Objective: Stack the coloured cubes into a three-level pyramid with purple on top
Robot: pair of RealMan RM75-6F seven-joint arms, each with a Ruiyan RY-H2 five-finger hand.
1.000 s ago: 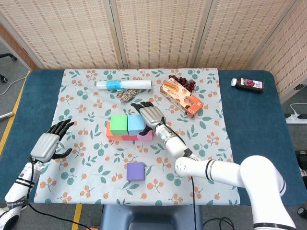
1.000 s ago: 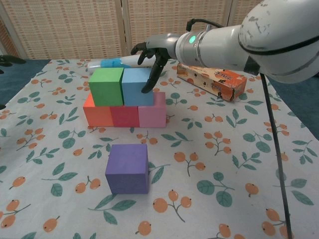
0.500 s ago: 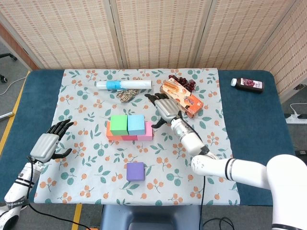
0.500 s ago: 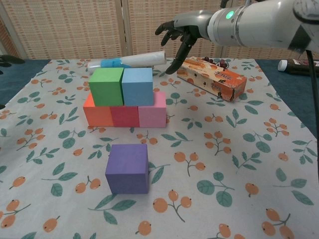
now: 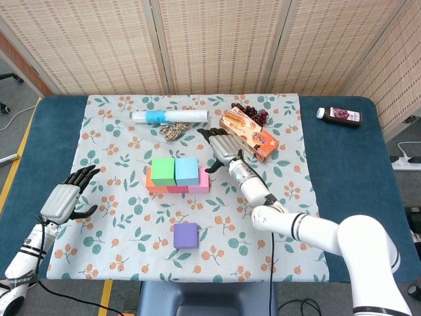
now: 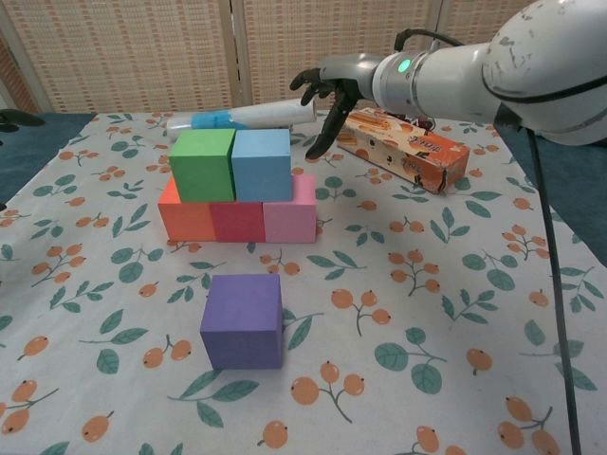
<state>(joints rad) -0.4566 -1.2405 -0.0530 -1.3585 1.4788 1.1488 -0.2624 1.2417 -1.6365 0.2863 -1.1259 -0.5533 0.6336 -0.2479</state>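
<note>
- Now the right hand (image 6: 332, 95) hangs released, fingers apart and holding nothing, just right of and beyond the blue cube (image 6: 262, 163), clear of it.
- The left hand (image 5: 66, 197) rests released at the near left of the surface (image 5: 335, 164), well apart from the cubes.
- Green cube (image 6: 202, 163) and blue cube sit touching on the row of orange cube (image 6: 185, 218), red cube (image 6: 237, 221) and pink cube (image 6: 289, 213).
- The purple cube (image 6: 243, 320) lies alone, near, in front of the stack.
- To do this well, I judge: reach around the stack, grip the purple cube by opposite faces, lift high, then centre it over the green–blue seam and lower gently.
- An orange snack box (image 6: 403, 147) lies just right of the right hand; avoid brushing it.
</note>
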